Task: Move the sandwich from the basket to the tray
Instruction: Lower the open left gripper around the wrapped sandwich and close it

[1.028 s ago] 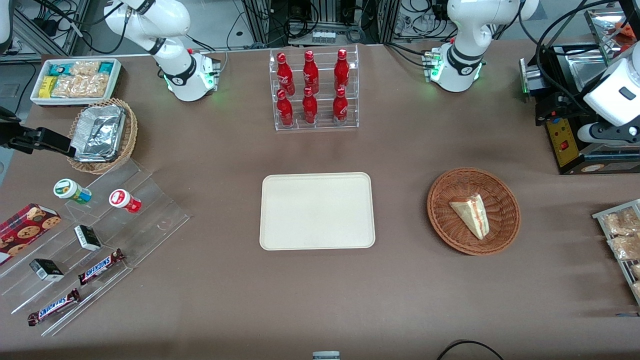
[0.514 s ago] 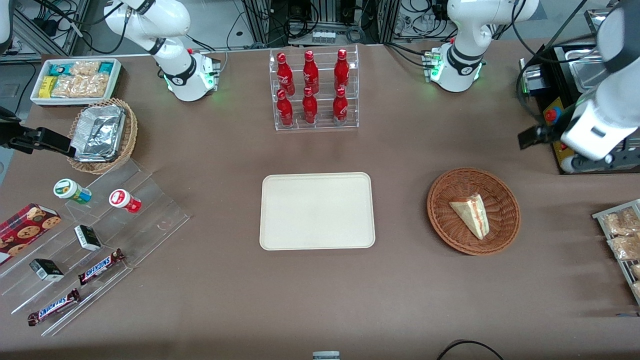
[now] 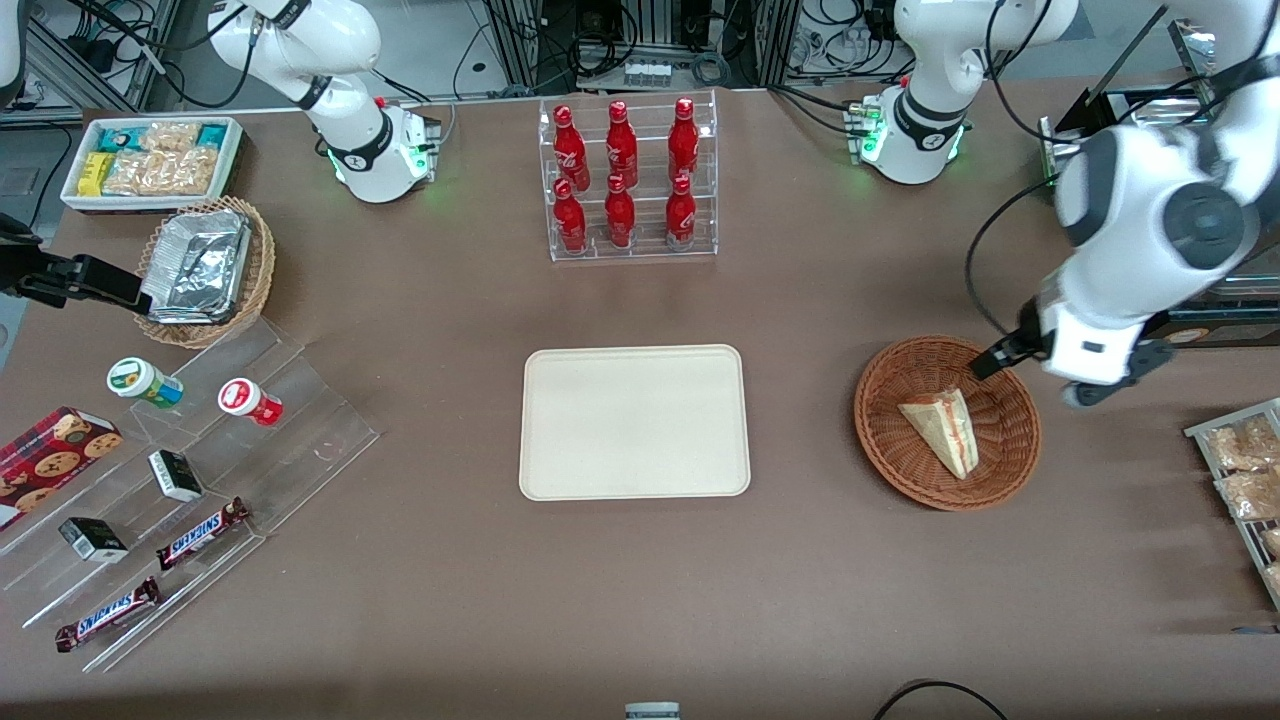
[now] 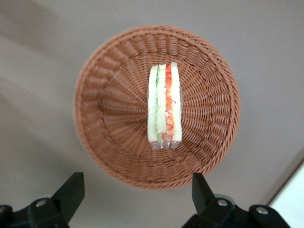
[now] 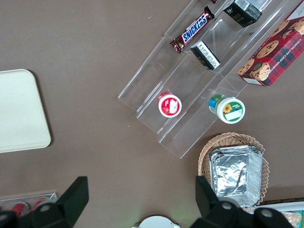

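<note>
A triangular sandwich (image 3: 943, 432) lies inside a round reddish-brown basket (image 3: 886, 443) on a brown table (image 3: 800, 580). The gripper (image 4: 137, 194) hovers above the basket's rim, jaws spread wide and holding nothing. A cream tray (image 3: 634, 422) sits bare, well apart from the basket.

We count six red bottles (image 3: 620, 180) in the clear acrylic rack (image 3: 632, 248), two Snickers bars (image 3: 203, 533), two small dark boxes (image 3: 175, 475), two round lidded cups (image 3: 145, 382), one red cookie box (image 3: 52, 452), two wicker baskets, the reddish-brown basket (image 3: 895, 470) and the tan one (image 3: 262, 262), one triangular sandwich (image 3: 942, 428), one cream rectangular tray (image 3: 634, 422), and one gripper (image 3: 1000, 355) above the reddish-brown basket's rim.
</note>
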Robot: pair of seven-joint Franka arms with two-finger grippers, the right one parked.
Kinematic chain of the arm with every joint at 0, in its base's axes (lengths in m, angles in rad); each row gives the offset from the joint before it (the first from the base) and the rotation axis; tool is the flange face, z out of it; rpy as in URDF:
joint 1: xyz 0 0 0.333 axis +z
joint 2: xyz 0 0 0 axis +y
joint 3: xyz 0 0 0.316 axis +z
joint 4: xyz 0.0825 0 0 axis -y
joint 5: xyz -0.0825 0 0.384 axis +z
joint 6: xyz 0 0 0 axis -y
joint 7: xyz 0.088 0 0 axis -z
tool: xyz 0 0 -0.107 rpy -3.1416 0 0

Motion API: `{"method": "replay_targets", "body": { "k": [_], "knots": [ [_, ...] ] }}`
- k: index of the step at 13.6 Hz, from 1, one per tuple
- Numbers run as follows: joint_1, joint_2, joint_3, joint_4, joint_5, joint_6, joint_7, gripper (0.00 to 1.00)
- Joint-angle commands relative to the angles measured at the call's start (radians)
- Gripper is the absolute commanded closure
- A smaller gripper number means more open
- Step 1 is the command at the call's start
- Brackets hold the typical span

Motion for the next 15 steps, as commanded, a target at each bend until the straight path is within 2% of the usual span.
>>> {"method": "replay_targets", "body": {
  "k": [1,8,15],
  "knots": [
    [-0.007,-0.024,0.008,-0.124,-0.002,0.158,-0.057,0.0],
    [-0.03,0.123,0.008,-0.164,-0.001,0.43,-0.111,0.0],
    [-0.033,0.19,0.011,-0.158,0.045,0.475,-0.112,0.0]
  ]
}}
